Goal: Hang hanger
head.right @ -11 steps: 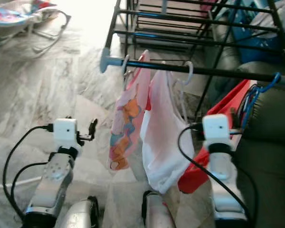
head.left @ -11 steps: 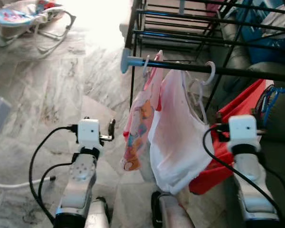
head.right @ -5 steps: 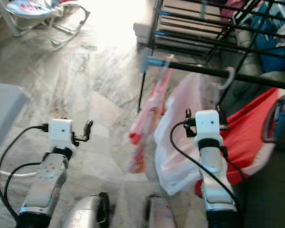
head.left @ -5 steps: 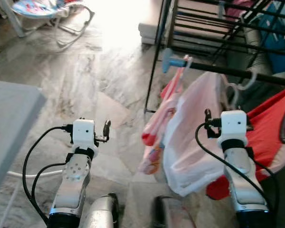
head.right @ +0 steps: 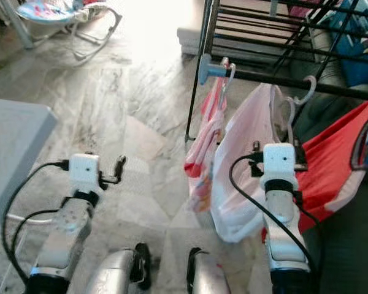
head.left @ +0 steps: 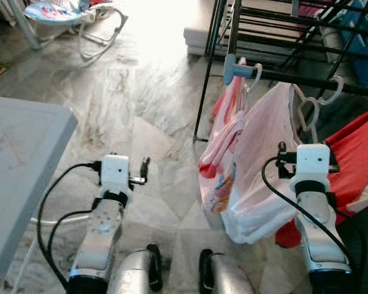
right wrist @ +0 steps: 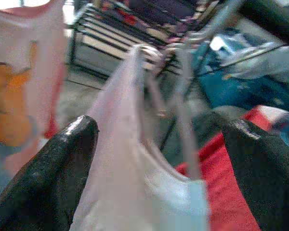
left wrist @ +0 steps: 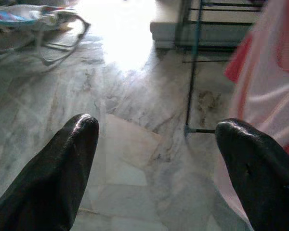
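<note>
Hanging from the black rail (head.left: 306,81) of the drying rack (head.right: 276,37), the white hanger (head.left: 313,107) already had its hook over the bar, with a pale pink garment (head.left: 264,165) draped from it. Beside it a second pink garment with a cartoon print (head.left: 224,153) hung from its own hook near the rail's blue end cap (head.left: 230,68). The right tool (right wrist: 159,159) sat just in front of the pale garment, its black fingers (right wrist: 53,168) spread wide and gripping nothing, so I judged the hanging done or nearly so. The left tool (left wrist: 159,159) was held out over bare floor, fingers likewise apart and empty, probably kept clear of the clothes. A red cloth (head.left: 349,159) hung from the rail on the right. Underfoot was grey veined marble floor (head.left: 141,104), with a baby bouncer (head.left: 73,15) by the bright far end and a grey tabletop (head.left: 18,159) at the left.
</note>
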Controlling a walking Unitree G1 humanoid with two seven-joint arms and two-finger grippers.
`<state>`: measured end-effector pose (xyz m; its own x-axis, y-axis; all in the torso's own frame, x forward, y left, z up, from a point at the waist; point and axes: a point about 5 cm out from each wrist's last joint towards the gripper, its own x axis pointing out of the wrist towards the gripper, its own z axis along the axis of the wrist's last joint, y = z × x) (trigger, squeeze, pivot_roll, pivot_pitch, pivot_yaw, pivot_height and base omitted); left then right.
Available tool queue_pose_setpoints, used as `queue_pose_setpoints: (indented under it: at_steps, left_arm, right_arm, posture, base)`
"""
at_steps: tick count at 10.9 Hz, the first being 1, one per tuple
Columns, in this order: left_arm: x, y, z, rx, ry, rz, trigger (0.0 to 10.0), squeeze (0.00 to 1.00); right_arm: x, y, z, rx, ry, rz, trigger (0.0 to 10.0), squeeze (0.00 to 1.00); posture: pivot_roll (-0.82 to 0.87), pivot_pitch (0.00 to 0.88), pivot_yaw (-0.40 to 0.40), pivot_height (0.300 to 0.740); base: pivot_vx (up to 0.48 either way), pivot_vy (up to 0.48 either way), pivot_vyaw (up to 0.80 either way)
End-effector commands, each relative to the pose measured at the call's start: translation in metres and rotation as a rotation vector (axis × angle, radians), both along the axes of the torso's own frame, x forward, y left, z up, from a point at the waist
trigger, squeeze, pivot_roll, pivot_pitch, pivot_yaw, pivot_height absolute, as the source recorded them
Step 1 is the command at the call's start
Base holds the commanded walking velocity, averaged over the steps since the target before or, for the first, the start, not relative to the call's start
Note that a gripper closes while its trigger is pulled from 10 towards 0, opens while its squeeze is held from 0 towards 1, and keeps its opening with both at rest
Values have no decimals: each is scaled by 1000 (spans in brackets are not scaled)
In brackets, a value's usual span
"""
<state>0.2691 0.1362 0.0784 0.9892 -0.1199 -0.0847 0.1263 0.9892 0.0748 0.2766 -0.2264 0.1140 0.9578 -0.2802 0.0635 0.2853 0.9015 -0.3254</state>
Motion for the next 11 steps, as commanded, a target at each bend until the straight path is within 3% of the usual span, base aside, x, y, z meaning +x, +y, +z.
queue_pose_setpoints:
  at_steps: [1, 5, 10, 11]
  left_arm:
    - [-2, -2, -2, 12, 10, -21, 10000, 0]
    - [-2, -4, -2, 11, 12, -30, 10000, 0]
    - [-3, -6, -6, 20, 34, -42, 10000, 0]
    - [-2, -6, -7, 27, 36, -45, 10000, 0]
  right_arm:
    - [-1, -9, -2, -3, 10, -50, 10000, 0]
    - [12, -8, 0, 8, 24, -25, 10000, 0]
    - [50, -15, -11, 21, 210, 126, 10000, 0]
    - [61, -17, -6, 39, 238, 153, 8000, 0]
  posture:
    - [-24, 221, -44, 740]
    - [-25, 223, -40, 740]
    - [-24, 226, -36, 740]
    - [-15, 225, -37, 740]
  base:
    - [0, 0, 0]
    - [0, 0, -200]
    - [0, 0, 0]
    - [0, 0, 0]
